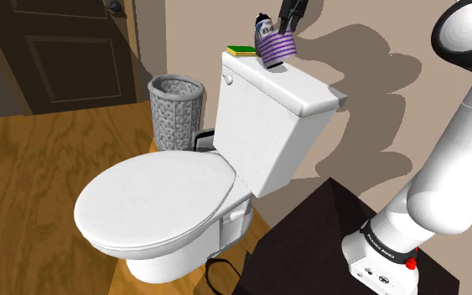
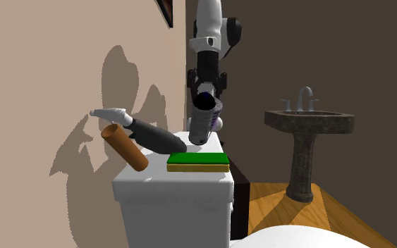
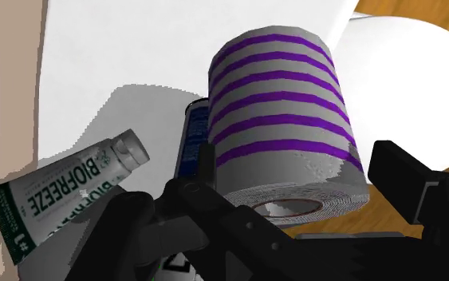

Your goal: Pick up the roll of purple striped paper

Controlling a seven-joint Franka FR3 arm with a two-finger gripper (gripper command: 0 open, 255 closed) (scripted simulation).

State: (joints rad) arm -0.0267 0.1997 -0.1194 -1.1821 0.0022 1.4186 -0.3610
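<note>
Gripper [image 3: 294, 156] clamped on the purple-striped roll [image 3: 282, 104] — Biofreeze tube [image 3: 63, 195] and dark-blue bottle [image 3: 194, 136] crowd beside it.

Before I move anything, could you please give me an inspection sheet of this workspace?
Surface: white toilet tank lid, crowded.
Job's things: purple striped roll, tilted over the lid.
Clutter: green sponge, brown cylinder, Biofreeze tube, dark blue can.
Grippers: gripper straddles the roll's near end; grip unclear.
Cables: black loop beside the toilet base, nature unclear.
Surroundings: wastebasket, dark door, pedestal sink, wood floor.
</note>
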